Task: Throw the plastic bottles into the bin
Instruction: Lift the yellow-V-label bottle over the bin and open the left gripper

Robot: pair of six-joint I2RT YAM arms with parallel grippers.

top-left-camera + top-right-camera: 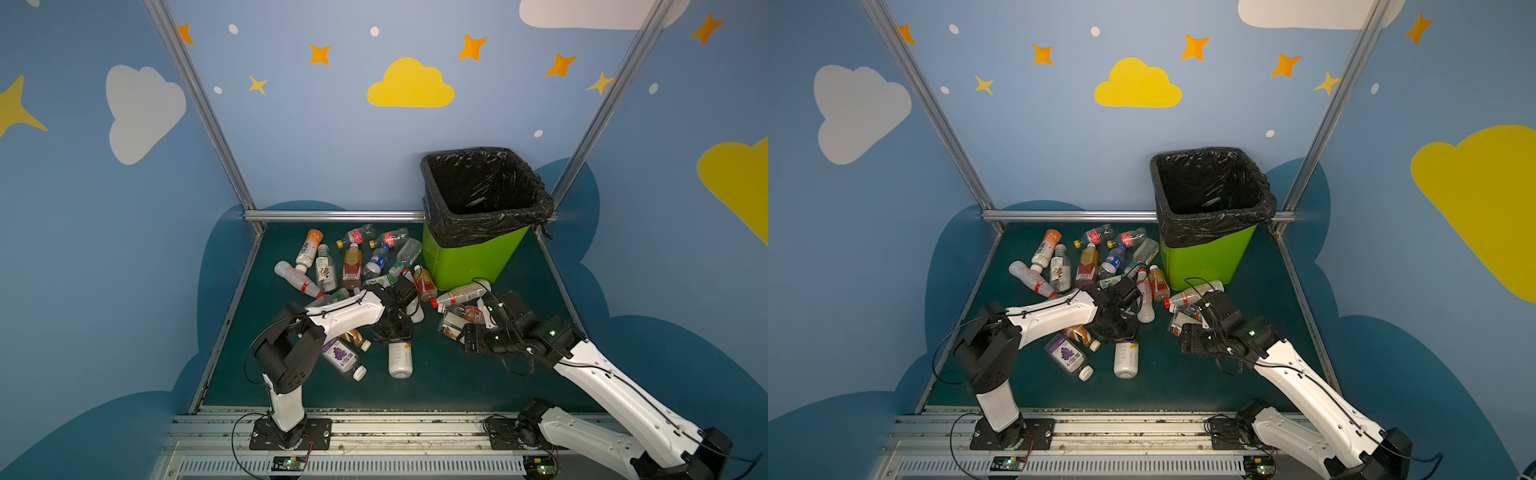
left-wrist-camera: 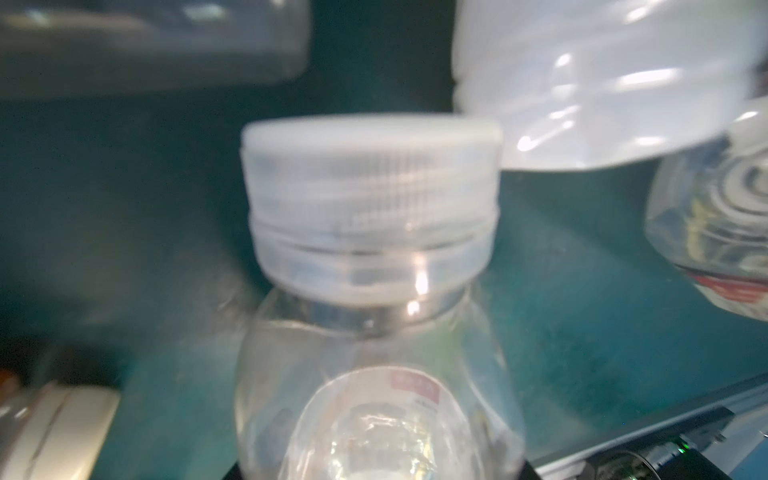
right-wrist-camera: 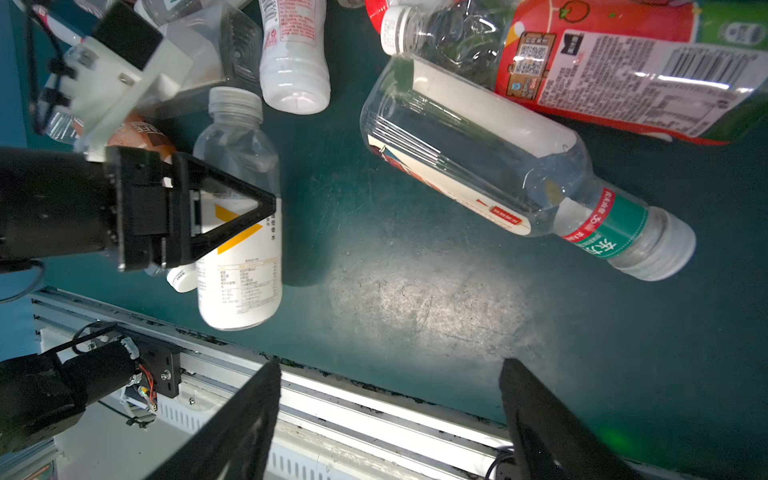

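Several plastic bottles (image 1: 353, 266) lie scattered on the dark green floor in both top views. My left gripper (image 1: 392, 332) reaches down over a clear bottle with a white and yellow label (image 1: 400, 359). The left wrist view is filled by that bottle's white cap (image 2: 370, 199), with the body lying between the jaws. Whether they press it does not show. My right gripper (image 3: 390, 362) is open with nothing between its fingers, beside a clear bottle with a green neck label (image 3: 498, 158). The lime-green bin (image 1: 469, 257) with its black bag stands at the back right.
A purple-labelled bottle (image 1: 343, 357) lies under the left forearm. A red-labelled bottle (image 3: 602, 66) lies close to the right gripper. An aluminium rail (image 1: 374, 419) runs along the floor's front edge, and blue walls with metal posts close in the sides and back.
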